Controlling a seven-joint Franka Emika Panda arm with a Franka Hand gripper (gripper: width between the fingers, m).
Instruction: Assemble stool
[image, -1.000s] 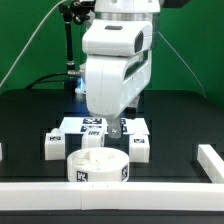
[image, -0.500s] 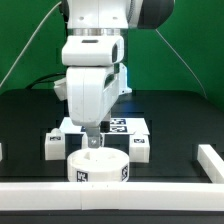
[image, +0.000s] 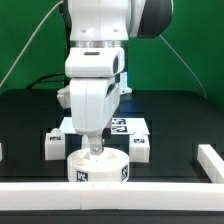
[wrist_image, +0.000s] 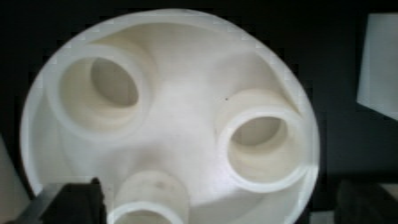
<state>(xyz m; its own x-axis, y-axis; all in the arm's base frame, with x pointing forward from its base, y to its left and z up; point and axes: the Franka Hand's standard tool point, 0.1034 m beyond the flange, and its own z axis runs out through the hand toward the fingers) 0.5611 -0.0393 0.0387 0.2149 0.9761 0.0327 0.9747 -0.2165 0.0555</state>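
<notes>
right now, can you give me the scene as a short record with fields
end effector: open, low over the seat, contact unclear
seat: round, white, front middle, hollow side up
sockets: three in the seat, no leg in any
legs: one on the exterior view's left of the seat, one on its right, both loose
marker board: flat behind the seat
wall strip: along the front
</notes>
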